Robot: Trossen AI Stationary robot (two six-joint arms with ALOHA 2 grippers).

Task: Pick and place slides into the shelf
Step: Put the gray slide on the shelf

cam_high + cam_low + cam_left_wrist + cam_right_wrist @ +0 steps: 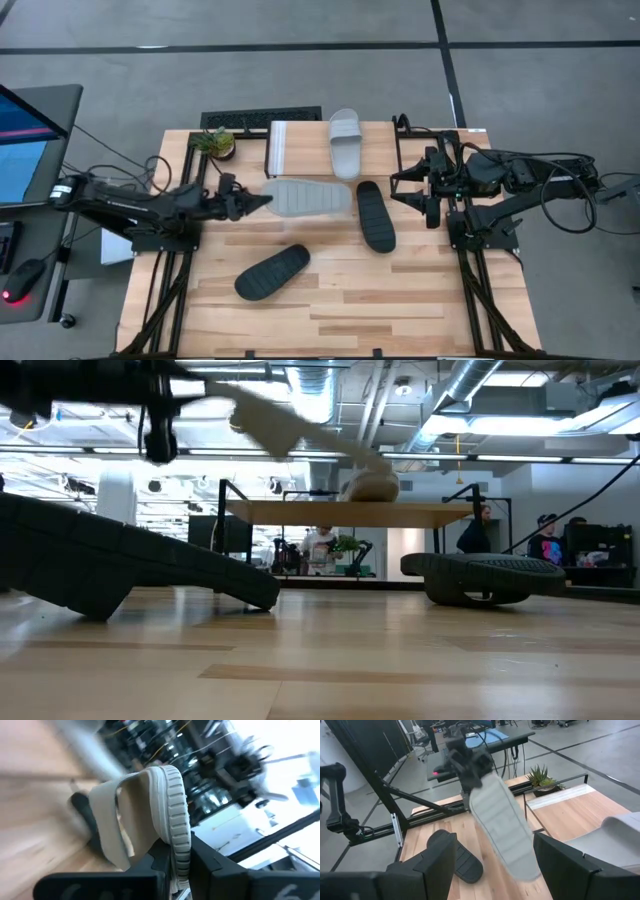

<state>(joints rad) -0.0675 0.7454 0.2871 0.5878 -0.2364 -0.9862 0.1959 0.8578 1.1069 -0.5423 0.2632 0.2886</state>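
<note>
High view is showing the left gripper (243, 203) clamping one end of a light grey slide (305, 197) and carrying it clear of the table, between the shelf (300, 147) and the two black slides. The grip at the slide's end is leaving most of its length free, which should let that free end be set onto the plank first. The second grey slide (345, 142) is lying on the shelf top, to the right side, leaving room beside it. One black slide (377, 215) is lying just right of the carried one; the other black slide (272, 272) is lying nearer the table's front. The right gripper (428, 186) is waiting at the table's right edge, its jaws standing wide and holding nothing.

The left wrist view is confirming the fingers (207, 862) pinching the ribbed sole edge.
</note>
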